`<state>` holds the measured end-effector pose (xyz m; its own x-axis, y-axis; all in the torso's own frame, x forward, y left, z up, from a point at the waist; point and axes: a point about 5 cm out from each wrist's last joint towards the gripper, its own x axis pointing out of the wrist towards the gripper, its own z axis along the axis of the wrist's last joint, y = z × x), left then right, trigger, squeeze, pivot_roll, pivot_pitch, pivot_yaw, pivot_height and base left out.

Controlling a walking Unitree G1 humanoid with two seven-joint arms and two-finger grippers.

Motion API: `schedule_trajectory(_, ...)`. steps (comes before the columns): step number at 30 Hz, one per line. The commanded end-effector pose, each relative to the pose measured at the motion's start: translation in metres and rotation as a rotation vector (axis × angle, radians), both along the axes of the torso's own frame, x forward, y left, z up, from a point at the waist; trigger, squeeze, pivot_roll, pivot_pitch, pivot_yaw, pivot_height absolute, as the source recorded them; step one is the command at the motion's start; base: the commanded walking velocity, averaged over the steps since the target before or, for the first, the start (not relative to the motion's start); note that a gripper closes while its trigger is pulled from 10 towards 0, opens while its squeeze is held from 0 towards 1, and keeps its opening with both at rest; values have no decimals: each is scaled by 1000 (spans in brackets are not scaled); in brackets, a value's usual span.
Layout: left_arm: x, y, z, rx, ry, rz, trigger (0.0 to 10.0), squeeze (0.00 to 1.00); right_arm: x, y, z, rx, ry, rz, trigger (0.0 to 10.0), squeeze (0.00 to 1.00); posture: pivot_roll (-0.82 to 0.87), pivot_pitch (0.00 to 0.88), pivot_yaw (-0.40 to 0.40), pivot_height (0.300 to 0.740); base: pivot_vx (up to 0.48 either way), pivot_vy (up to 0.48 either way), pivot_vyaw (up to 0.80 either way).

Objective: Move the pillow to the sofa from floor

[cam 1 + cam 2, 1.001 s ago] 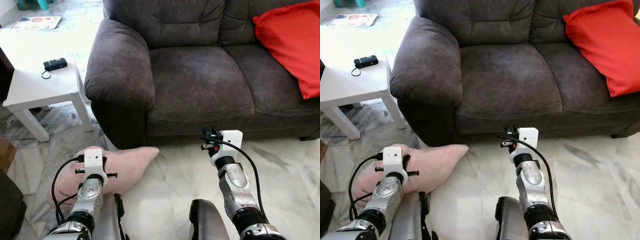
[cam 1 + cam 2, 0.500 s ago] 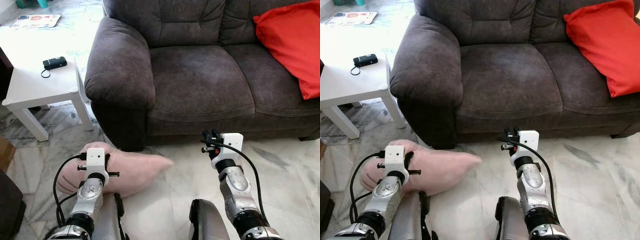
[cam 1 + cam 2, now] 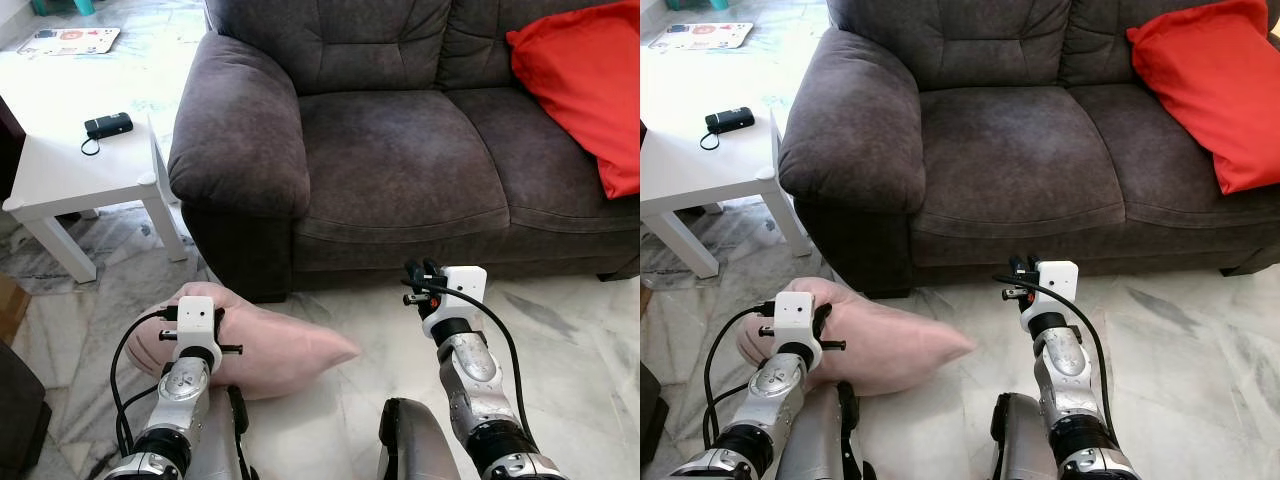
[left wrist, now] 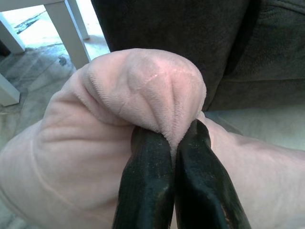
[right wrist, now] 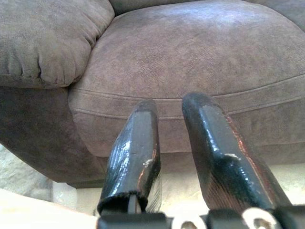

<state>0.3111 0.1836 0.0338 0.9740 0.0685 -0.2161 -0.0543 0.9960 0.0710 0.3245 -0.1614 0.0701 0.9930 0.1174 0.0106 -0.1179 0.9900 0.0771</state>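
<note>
The pillow [image 3: 265,345] is soft and pink. It sits low in front of the grey sofa [image 3: 400,150], near the sofa's left arm and over the pale marble floor [image 3: 570,340]. My left end effector [image 4: 174,143] has its two black fingers [image 4: 147,176] pinched tight on a fold of the pillow, so I am holding it. My right end effector [image 5: 169,119] is up in front of the sofa seat. Its fingers [image 5: 136,148] are a little apart and hold nothing. A red cushion [image 3: 585,80] leans at the right end of the sofa. To the left of the sofa is a small white worktop [image 3: 70,170] with a little black thing [image 3: 110,126] on top
</note>
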Motion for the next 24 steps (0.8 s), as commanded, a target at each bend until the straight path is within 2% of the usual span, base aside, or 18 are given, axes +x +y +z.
schedule_trajectory(1,8,-4,17,21,-92,-30,10000,0,2,1,3,0,-15,2,10000,0,-14,111,-39,546,0,0,0)
schedule_trajectory(10,9,-6,17,22,-91,-38,10000,0,2,2,4,2,-19,2,10000,0,-14,108,-37,546,0,0,0)
schedule_trajectory(24,9,-6,17,21,-90,-37,10000,0,3,2,6,8,-30,-1,10000,0,-13,107,-37,628,0,0,0)
